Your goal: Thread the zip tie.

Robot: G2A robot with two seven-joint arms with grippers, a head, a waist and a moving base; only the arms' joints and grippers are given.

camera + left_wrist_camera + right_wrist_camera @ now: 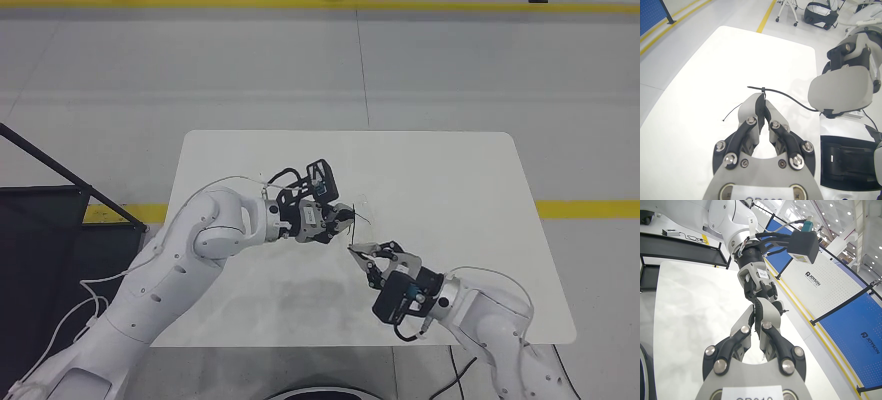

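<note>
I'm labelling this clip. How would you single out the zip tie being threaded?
Over the middle of the white table, a black zip tie spans from the left hand to the right hand. Unlike the other black tie lying on the table, it is held up, pinched near its head.

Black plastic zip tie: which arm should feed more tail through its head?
Right, probably. The right gripper pinches the tail side of the black plastic zip tie; the left gripper clamps beside the head.
</note>
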